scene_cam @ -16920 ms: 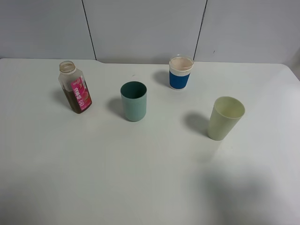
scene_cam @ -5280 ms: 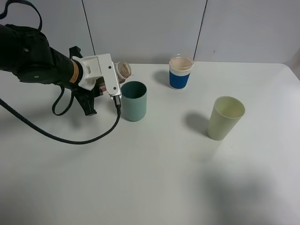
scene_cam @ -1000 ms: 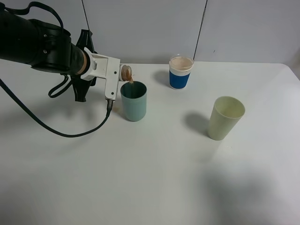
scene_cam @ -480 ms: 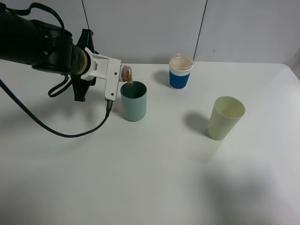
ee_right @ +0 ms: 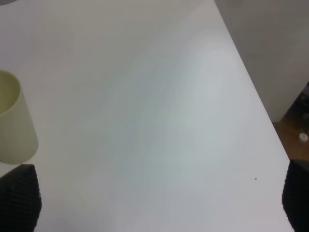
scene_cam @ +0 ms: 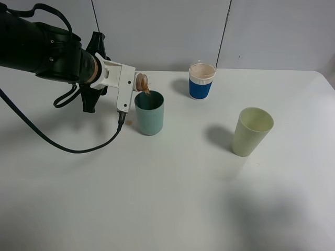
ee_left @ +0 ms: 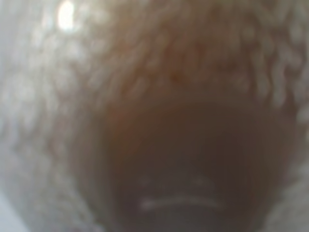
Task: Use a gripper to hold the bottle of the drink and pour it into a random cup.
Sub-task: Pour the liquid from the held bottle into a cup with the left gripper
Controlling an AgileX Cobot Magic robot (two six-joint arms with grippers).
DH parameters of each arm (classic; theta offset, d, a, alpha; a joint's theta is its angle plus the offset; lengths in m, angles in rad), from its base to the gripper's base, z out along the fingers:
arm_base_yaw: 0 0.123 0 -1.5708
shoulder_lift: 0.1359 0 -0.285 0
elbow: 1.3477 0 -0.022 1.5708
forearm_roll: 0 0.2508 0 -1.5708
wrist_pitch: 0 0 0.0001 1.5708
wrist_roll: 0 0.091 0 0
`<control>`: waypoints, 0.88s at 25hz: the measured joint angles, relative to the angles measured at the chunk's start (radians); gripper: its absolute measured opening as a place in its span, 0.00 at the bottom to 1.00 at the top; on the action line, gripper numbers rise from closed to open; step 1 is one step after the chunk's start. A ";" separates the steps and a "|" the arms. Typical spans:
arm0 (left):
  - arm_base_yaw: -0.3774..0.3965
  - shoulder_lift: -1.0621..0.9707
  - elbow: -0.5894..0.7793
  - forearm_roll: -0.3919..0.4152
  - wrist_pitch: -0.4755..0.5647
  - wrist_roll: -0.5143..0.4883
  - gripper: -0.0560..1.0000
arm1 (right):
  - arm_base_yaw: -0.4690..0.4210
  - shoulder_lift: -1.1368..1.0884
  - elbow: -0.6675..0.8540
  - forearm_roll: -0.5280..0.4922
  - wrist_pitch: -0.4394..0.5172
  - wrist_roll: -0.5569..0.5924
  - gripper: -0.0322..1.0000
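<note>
Table (scene_cam: 172,204): white, smooth, matt with a faint sheen.
Left gripper (scene_cam: 132,83): white moulded plastic, smooth, satin.
Arm casing (scene_cam: 42,49): black, hard, smooth, with a slight sheen.
Cable (scene_cam: 78,151): black, smooth jacket.
Bottle (scene_cam: 141,82): clear plastic, glossy.
Teal cup (scene_cam: 149,116): plastic, smooth, matt.
Pale yellow-green cup (scene_cam: 252,133): plastic, smooth, matt.
Blue-banded cup (scene_cam: 201,83): paper-like; a ribbed white collar is seen above the band.
Right gripper (ee_right: 154,205) pads (ee_right: 18,199): black, finely knobbed, matt.

The high camera overlooks the whole worktop (scene_cam: 172,209). The left wrist camera sits blurringly close to the bottle (ee_left: 183,159); the right wrist view shares the pale cup (ee_right: 12,121).
</note>
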 joint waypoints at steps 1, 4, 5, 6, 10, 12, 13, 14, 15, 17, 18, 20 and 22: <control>0.000 0.000 0.000 0.002 0.000 0.000 0.36 | 0.000 0.000 0.000 0.000 0.000 0.000 1.00; 0.000 0.000 0.000 0.004 0.001 0.000 0.36 | 0.000 0.000 0.000 0.000 0.000 0.000 1.00; 0.000 0.000 0.000 0.008 0.003 0.000 0.36 | 0.000 0.000 0.000 0.000 0.000 0.000 1.00; 0.000 0.000 0.000 0.014 0.004 0.000 0.36 | 0.000 0.000 0.000 0.000 0.000 0.000 1.00; 0.000 0.000 0.000 0.026 0.011 0.000 0.36 | 0.000 0.000 0.000 0.000 0.000 0.000 1.00; 0.000 0.000 0.000 0.028 0.013 0.000 0.36 | 0.000 0.000 0.000 0.000 0.000 0.000 1.00; 0.000 0.000 0.000 0.030 0.015 0.000 0.36 | 0.000 0.000 0.000 0.000 0.000 0.000 1.00; 0.000 0.000 0.000 0.032 0.019 0.000 0.36 | 0.000 0.000 0.000 0.000 0.000 0.000 1.00; 0.000 0.000 0.000 0.035 0.020 0.000 0.36 | 0.000 0.000 0.000 0.000 0.000 0.000 1.00; 0.000 0.000 0.000 0.039 0.021 0.000 0.36 | 0.000 0.000 0.000 0.000 0.000 0.000 1.00; 0.000 0.000 0.000 0.041 0.021 0.000 0.36 | 0.000 0.000 0.000 0.000 0.000 0.000 1.00; 0.000 0.000 0.000 0.044 0.021 0.000 0.36 | 0.000 0.000 0.000 0.000 0.000 0.000 1.00; 0.000 0.000 0.000 0.049 0.021 0.000 0.36 | 0.000 0.000 0.000 0.000 0.000 0.000 1.00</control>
